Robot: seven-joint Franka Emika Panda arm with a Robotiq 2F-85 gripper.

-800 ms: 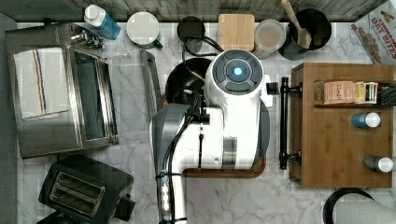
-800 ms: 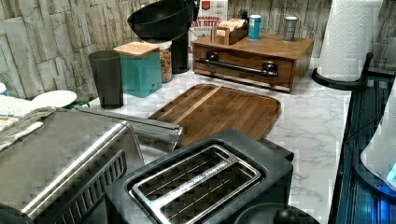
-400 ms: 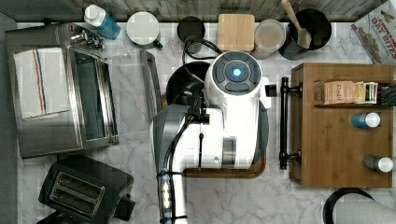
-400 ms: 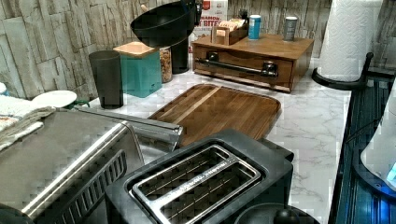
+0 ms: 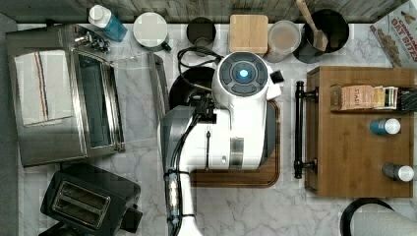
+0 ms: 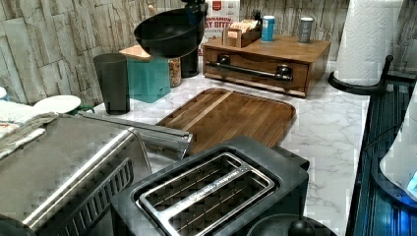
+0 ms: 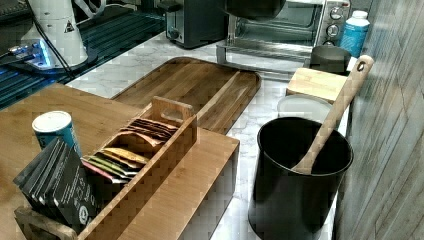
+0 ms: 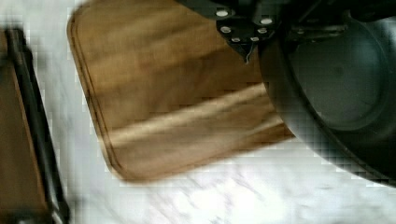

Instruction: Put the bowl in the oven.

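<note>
The black bowl [image 6: 169, 32] hangs tilted in the air over the far corner of the cutting board, held by its rim. My gripper [image 6: 196, 9] is shut on that rim, seen close up in the wrist view, where the gripper [image 8: 261, 28] sits at the edge of the bowl [image 8: 341, 84]. From above, the arm covers most of the bowl [image 5: 189, 86]. The steel oven [image 5: 74, 108] stands at the top view's left with its glass door [image 5: 140, 98] folded down and open toward the bowl. The right view shows the oven [image 7: 300, 20] behind the bowl [image 7: 255, 7].
A black toaster [image 5: 91, 201] sits beside the oven. The wooden cutting board [image 6: 231, 115] lies under the arm. A dark cup [image 6: 113, 81], teal box [image 6: 147, 73] and utensil pot [image 7: 300, 170] line the wall. A wooden drawer box [image 5: 359, 132] stands at the top view's right.
The bowl has come down a little in the left view and drifted slightly toward the oven, still held by its rim.
</note>
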